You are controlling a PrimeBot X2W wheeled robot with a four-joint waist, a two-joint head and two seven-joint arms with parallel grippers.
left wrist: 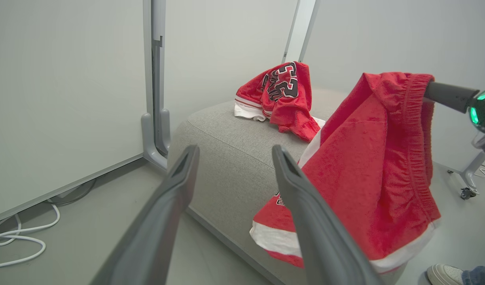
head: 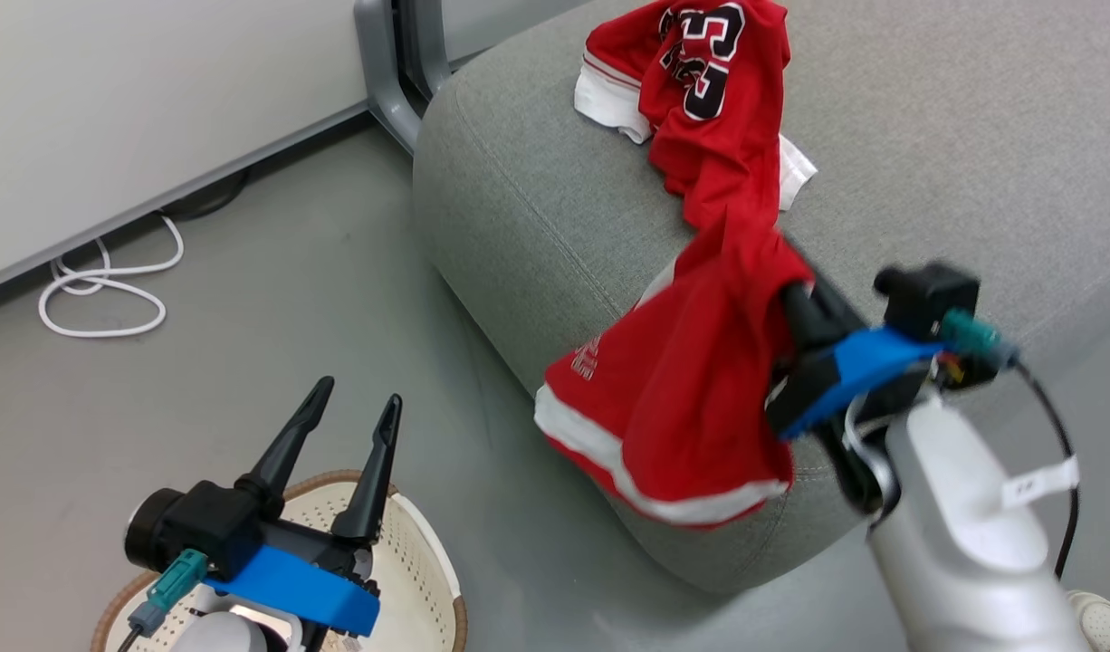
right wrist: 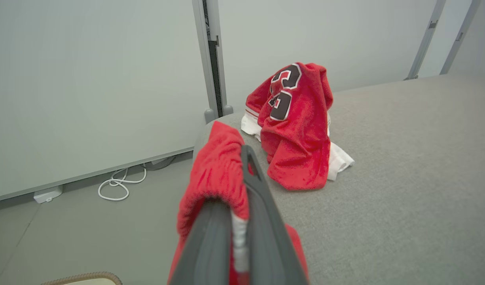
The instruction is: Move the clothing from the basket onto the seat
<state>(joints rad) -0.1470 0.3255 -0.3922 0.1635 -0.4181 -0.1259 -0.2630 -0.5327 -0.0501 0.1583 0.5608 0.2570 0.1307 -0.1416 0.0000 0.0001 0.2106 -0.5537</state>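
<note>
partly, clothing (head: 682,407) (red) hides right hand (head: 795,306)

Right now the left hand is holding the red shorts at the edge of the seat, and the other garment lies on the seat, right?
No: the right hand holds the red shorts at the edge of the seat, as the head view shows; the left hand is open.

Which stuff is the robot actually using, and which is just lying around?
For the job: red shorts pinched in the right gripper; red "23" top lying on the grey seat; white basket.
Just lying about: white cable on the floor; a person's shoe; grey post.
</note>
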